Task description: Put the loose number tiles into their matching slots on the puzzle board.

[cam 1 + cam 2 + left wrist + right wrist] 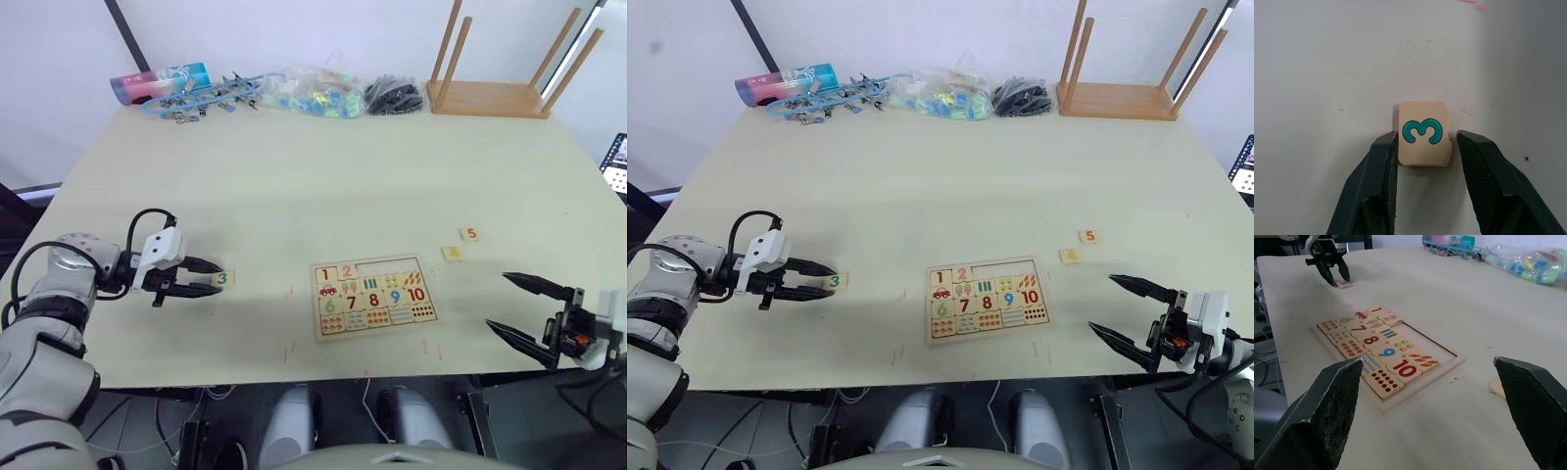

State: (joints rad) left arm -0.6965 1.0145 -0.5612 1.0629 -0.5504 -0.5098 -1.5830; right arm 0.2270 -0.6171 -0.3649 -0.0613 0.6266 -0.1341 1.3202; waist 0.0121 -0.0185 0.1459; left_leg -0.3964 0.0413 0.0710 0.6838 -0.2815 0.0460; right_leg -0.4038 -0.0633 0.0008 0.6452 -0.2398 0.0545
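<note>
The left gripper (213, 277) sits low on the table (294, 176), its fingers clamped around the 3 tile (1424, 133). The puzzle board (373, 296) lies centre-front, tiles 1 and 2 seated. Tiles 4 (452, 254) and 5 (471, 233) lie right of it, near the wide-open, empty right gripper (507, 303).

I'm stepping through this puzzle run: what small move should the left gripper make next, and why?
Probably lift the 3 tile with the left gripper. Its fingers sit closed on either side of the tile, which lies flat on the table, now pinched. The puzzle board already holds 1 and 2, and the rest of its top row looks empty.
</note>
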